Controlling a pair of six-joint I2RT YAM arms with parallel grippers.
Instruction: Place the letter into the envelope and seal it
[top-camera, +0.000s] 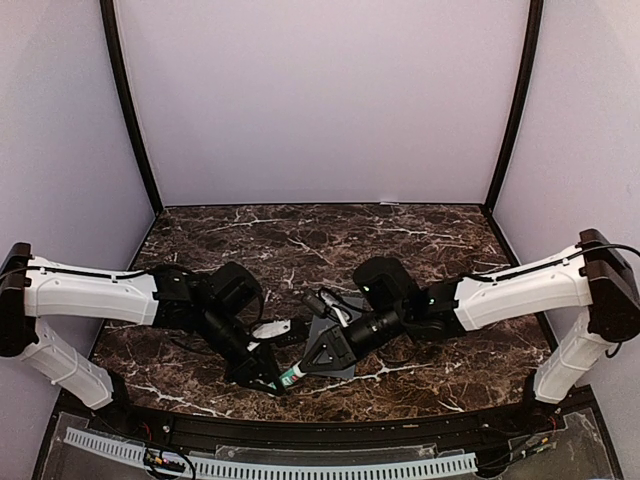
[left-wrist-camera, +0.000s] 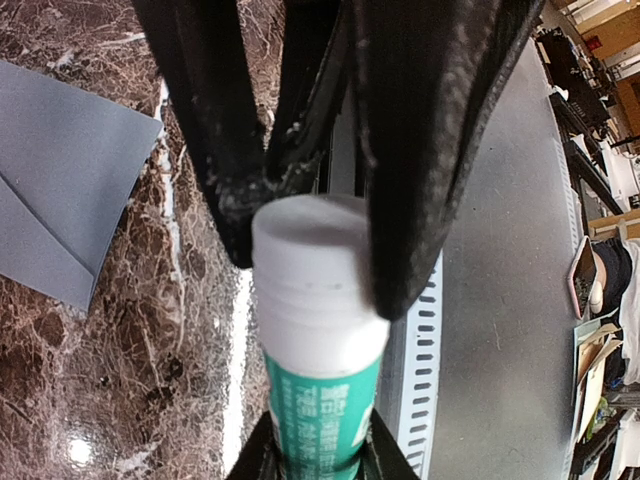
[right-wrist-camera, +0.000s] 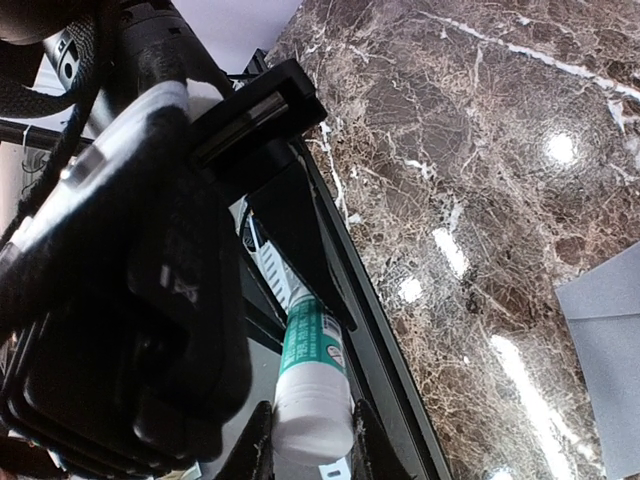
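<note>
The left gripper (left-wrist-camera: 320, 455) has its two fingers closed on the teal, printed body of a glue stick (left-wrist-camera: 322, 405), one finger pressed against each side. The stick runs straight out from those fingers, and its white cap (left-wrist-camera: 315, 275) sits at the far end. There the right gripper (right-wrist-camera: 310, 445) meets it head-on. Its own fingers pinch the cap from both sides, so the two grippers face each other along one stick, tip to tip.

Under both sets of fingers lies the dark marble table (right-wrist-camera: 480, 150). The envelope (left-wrist-camera: 60, 210), flat and slate-grey, rests on the marble. In the left wrist view it lies off to the left of the left fingers, apart from the stick, with one corner and a diagonal fold line showing. In the right wrist view a grey corner of it shows well off to the right of the right fingers. Just past the stick on the other side runs the table's near edge, with a white slotted strip (left-wrist-camera: 425, 340) beyond it.

Seen from above, both arms reach inward from the outer sides. The left arm (top-camera: 90, 295) and the right arm (top-camera: 520, 290) each hold a white forearm roughly level. Their black wrists angle down toward the near middle of the table, where the grippers join low over the surface.
</note>
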